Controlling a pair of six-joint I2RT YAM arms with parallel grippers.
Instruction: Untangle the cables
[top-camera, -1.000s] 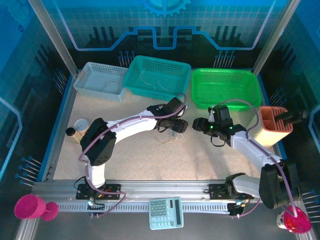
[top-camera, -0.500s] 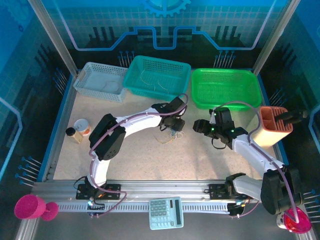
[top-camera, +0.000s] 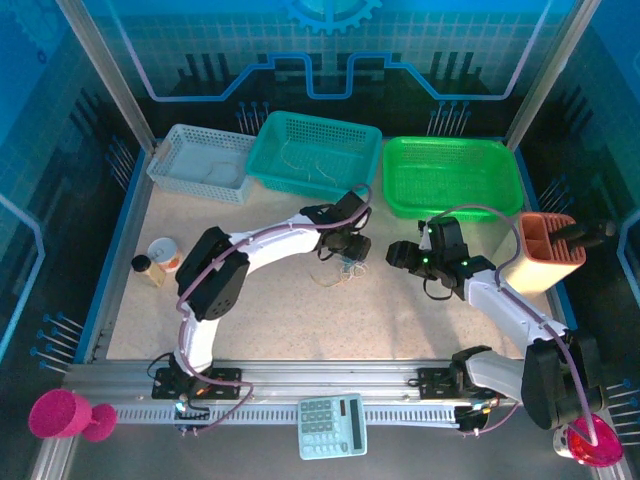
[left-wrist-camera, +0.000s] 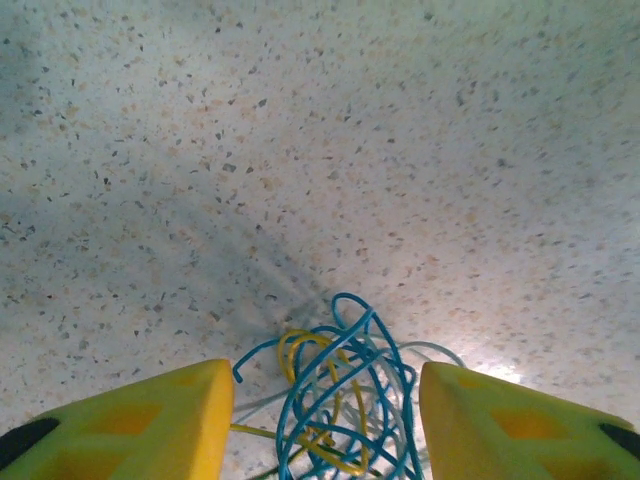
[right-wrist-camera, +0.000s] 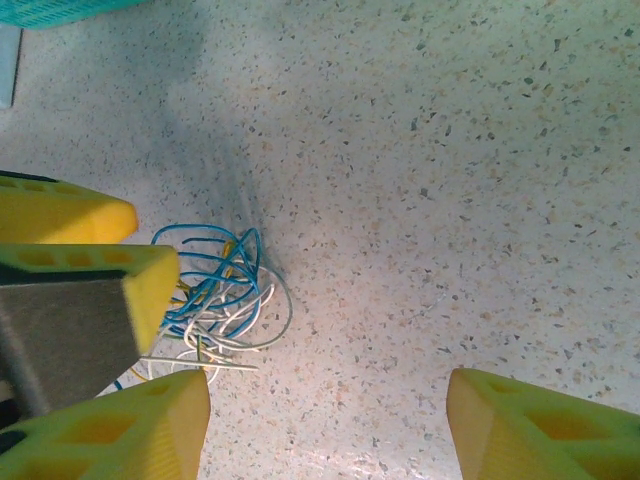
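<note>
The left arm is folded inward since a second ago. The left fingers (left-wrist-camera: 150, 420) are parted astride the tangled blue, yellow and whitish wire cables (left-wrist-camera: 335, 400). The right fingers (right-wrist-camera: 540, 430), spread empty, are held just beside.

Your left arm (top-camera: 268, 245) and right arm (top-camera: 505, 305) are built alike: white link shells between bulky black joint housings, with a thick purple cable (top-camera: 480, 208) looping along each from base to wrist. The left end effector (left-wrist-camera: 320, 425) and the right end effector (right-wrist-camera: 320, 425) each carry two blocky yellow fingers (left-wrist-camera: 140, 420) with shallow moulded recesses and dark patches at the outer edges. On the right wrist you can make out what looks like a small green light, though it is too small to be sure.
</note>
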